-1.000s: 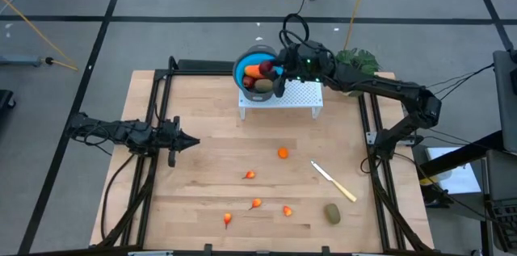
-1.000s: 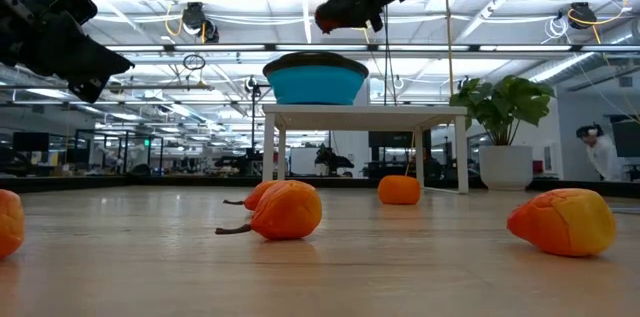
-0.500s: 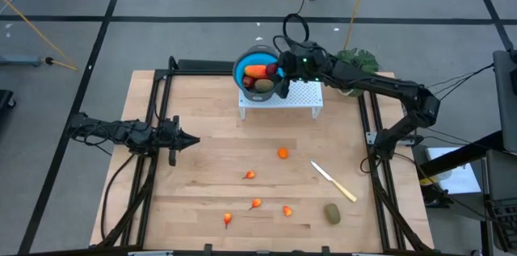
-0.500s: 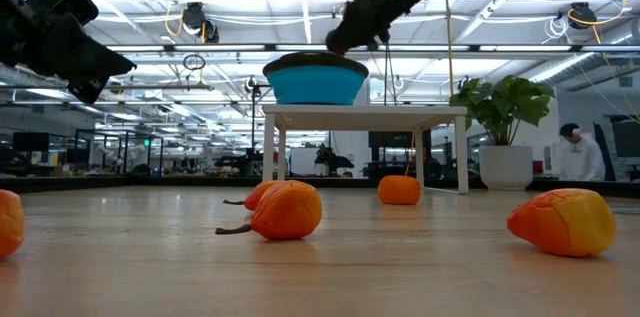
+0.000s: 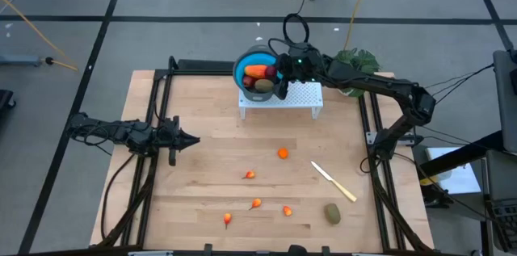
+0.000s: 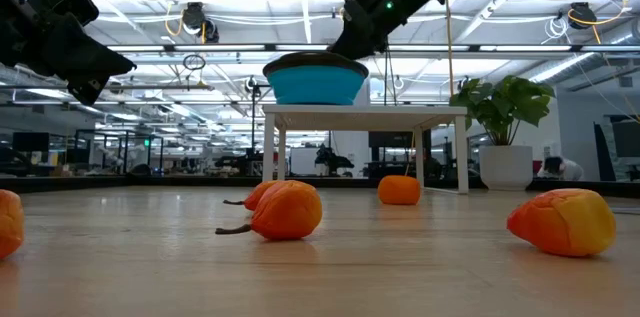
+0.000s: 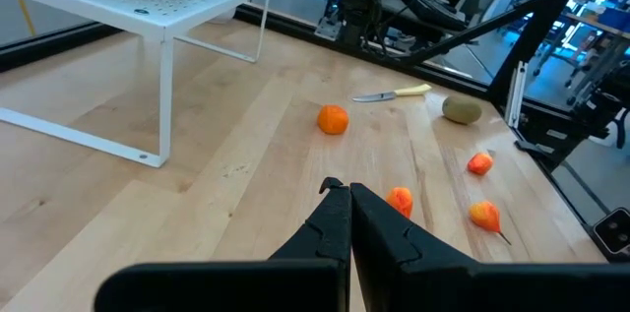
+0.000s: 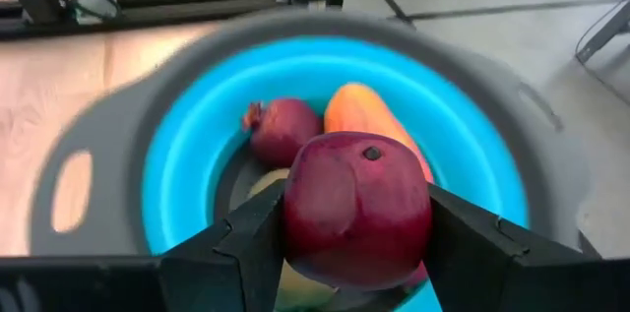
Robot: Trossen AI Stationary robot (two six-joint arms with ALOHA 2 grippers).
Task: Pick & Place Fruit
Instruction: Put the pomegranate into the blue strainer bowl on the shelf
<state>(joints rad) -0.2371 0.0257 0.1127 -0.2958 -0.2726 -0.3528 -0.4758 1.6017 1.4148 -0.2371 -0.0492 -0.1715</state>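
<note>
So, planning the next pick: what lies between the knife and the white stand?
High view: one round orange fruit sits between the knife and the white stand; otherwise bare wood.

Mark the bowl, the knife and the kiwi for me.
bowl [image 5: 240, 69]: high view, blue left rim.
knife [image 5: 346, 194]: high view, pale handle.
kiwi [image 5: 332, 213]: high view, middle of body.

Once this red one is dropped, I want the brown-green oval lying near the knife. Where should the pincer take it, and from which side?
Take the brown-green oval across its narrow middle, coming straight down. It lies flat on the table with its long axis running roughly front to back, so fingers closing on its two long flanks span the shorter width. The knife lies apart from it, so there looks to be room for both fingers.
</note>
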